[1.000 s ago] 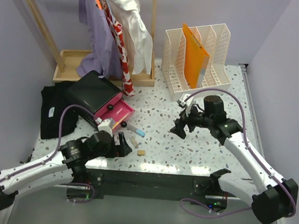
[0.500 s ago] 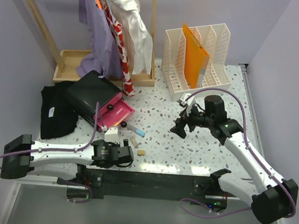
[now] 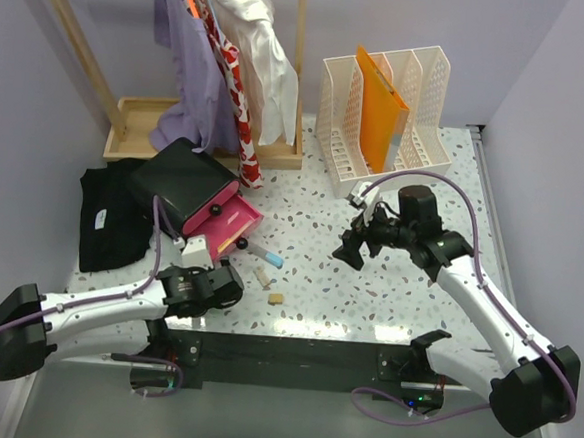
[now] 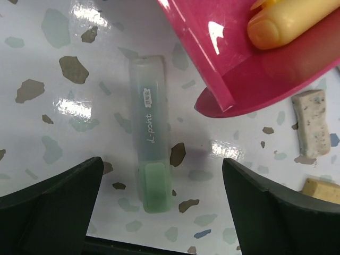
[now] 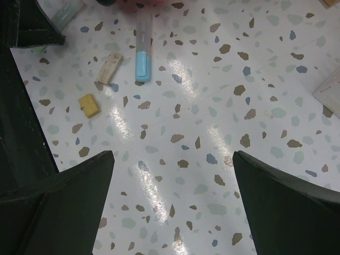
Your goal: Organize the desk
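- So, desk (image 3: 388, 286): white speckled top with a black front edge. It fills the middle of the top view and everything else sits on it.
- Clothes (image 3: 228, 64): purple, white and red-patterned, hanging on a wooden rack at the far left.
- File rack (image 3: 431, 88): white, upright, far right. An orange folder (image 3: 380, 110) stands in one of its slots.
- Black cloth (image 3: 106, 221): lies flat at the left edge.
- Black box (image 3: 179, 181): tilted, just right of the cloth. Its pink drawer (image 3: 226, 224) is pulled out toward the near side.
- Wooden tray (image 3: 133, 123): far left, behind the box.
- Right gripper (image 5: 173, 159): jaws spread wide and holding nothing, over bare desk right of centre.
- Left gripper (image 4: 163, 175): jaws spread wide and holding nothing, low at the near left by the drawer corner.
- Green highlighter (image 4: 151, 133): flat on the desk between the left fingers and clear of both. It is just beside the drawer corner.
- Yellow item (image 4: 287, 21): inside the drawer; can't tell what it is.
- Blue-capped highlighter (image 5: 143, 48): flat on the desk near the drawer.
- Grey eraser (image 5: 109, 67): just beside the blue cap, apart from it.
- Tan block (image 5: 88, 104): near the eraser, toward the front edge.
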Robot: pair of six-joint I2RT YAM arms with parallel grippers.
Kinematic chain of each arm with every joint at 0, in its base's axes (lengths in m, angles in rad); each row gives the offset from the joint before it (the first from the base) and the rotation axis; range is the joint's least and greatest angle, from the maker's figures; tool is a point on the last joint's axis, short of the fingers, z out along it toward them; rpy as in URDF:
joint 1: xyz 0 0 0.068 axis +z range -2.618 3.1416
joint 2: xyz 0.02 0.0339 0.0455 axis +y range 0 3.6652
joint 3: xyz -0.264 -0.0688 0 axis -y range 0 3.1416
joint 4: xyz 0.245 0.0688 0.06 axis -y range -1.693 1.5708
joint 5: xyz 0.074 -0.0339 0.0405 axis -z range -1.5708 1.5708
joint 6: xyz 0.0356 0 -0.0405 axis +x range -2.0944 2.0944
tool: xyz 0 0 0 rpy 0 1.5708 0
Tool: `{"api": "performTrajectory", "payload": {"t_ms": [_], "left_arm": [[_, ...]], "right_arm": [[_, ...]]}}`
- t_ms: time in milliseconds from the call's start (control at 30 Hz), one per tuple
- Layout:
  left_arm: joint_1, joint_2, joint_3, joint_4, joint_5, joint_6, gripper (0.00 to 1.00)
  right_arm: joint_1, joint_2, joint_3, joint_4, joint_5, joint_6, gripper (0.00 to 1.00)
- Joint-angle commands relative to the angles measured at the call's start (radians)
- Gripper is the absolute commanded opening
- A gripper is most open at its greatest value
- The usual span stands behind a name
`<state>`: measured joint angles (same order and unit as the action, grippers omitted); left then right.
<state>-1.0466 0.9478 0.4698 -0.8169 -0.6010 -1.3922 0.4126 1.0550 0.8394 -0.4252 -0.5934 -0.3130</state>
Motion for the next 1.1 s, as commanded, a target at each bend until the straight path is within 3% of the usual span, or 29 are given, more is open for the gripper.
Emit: {"api": "performTrajectory", "payload": {"t_ms": [0, 133, 233, 300, 333, 400, 433, 500, 533, 633, 1067], "left_arm": [[0.013, 0.057, -0.026, 0.084, 0.033, 0.036, 1.00], [0.013, 0.156, -0.028, 0.088, 0.044, 0.002, 0.99], [0.013, 0.187, -0.030, 0.094, 0.050, -0.013, 0.92], [0.014, 0.193, -0.034, 0.104, 0.053, -0.011, 0.80], [0.013, 0.192, -0.036, 0.105, 0.055, -0.007, 0.67], [0.013, 0.187, -0.039, 0.107, 0.060, -0.002, 0.53], [0.013, 0.186, -0.040, 0.107, 0.061, 0.005, 0.40], [0.013, 0.178, -0.040, 0.107, 0.069, 0.015, 0.25], [0.013, 0.175, -0.040, 0.110, 0.073, 0.034, 0.13], [0.013, 0.155, -0.042, 0.136, 0.102, 0.091, 0.00], [-0.001, -0.041, 0.029, 0.271, 0.478, 0.522, 0.00]], "right_arm": [[-0.008, 0.003, 0.009, 0.034, 0.000, 0.011, 0.99], [-0.009, 0.007, 0.007, 0.034, 0.001, 0.011, 0.99], [-0.014, 0.008, 0.007, 0.036, 0.001, 0.011, 0.99], [-0.014, 0.007, 0.007, 0.036, 0.001, 0.011, 0.99], [-0.017, 0.007, 0.007, 0.036, 0.001, 0.011, 0.99], [-0.018, 0.005, 0.009, 0.036, 0.001, 0.011, 0.99], [-0.018, 0.005, 0.009, 0.036, 0.000, 0.011, 0.99], [-0.018, 0.005, 0.009, 0.034, 0.000, 0.012, 0.99], [-0.020, 0.003, 0.009, 0.034, -0.002, 0.012, 0.99], [-0.021, 0.003, 0.009, 0.036, -0.002, 0.012, 0.99], [-0.029, -0.001, 0.010, 0.032, -0.005, 0.014, 0.99]]}}
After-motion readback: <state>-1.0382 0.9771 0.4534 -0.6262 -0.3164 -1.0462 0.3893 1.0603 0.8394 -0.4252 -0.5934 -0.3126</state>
